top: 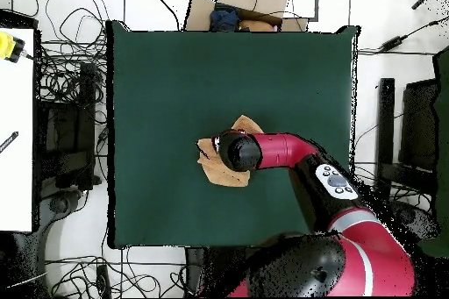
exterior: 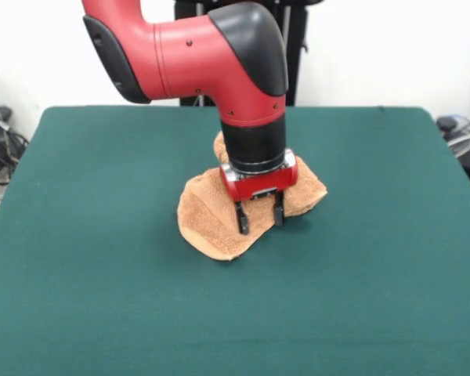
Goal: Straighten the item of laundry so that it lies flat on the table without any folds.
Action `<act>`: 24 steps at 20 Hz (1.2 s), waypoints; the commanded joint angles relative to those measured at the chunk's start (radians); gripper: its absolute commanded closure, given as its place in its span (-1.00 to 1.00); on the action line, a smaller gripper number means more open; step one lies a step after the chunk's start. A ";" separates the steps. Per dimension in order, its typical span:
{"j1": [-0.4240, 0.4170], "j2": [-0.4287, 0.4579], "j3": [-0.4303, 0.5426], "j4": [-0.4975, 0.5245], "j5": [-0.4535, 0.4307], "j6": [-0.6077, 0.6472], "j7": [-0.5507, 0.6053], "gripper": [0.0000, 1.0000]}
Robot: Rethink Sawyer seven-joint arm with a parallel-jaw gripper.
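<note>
A: Where's the towel [exterior: 211, 215]?

B: Near the middle of the green tabletop [exterior: 376, 274], spread out mostly flat, a little raised at the back.

A: And the gripper [exterior: 259, 215]?

B: Straight above the towel, pointing down, its two black fingers [exterior: 242, 219] parted with a gap between them, tips at the cloth's near edge. From overhead the arm [top: 263, 151] covers most of the towel [top: 210, 168].
</note>
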 commanded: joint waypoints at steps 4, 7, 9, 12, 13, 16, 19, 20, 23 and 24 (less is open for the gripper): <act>0.017 0.069 0.037 0.012 -0.008 0.038 0.035 -1.00; 0.013 0.059 0.035 0.020 0.005 0.063 0.038 -1.00; 0.002 0.012 0.039 0.062 0.024 0.092 0.045 -1.00; -0.009 -0.162 0.051 0.166 0.074 0.180 0.049 -1.00; -0.008 -0.199 0.052 0.182 0.088 0.206 0.045 -1.00; -0.008 -0.243 0.058 0.204 0.110 0.244 0.032 -1.00; 0.008 -0.219 0.047 0.189 0.098 0.240 0.029 -1.00; 0.016 -0.204 0.041 0.179 0.090 0.237 0.029 -1.00; 0.011 -0.146 0.024 0.157 0.044 0.204 0.013 -1.00; 0.001 -0.128 0.017 0.158 0.025 0.180 0.008 -1.00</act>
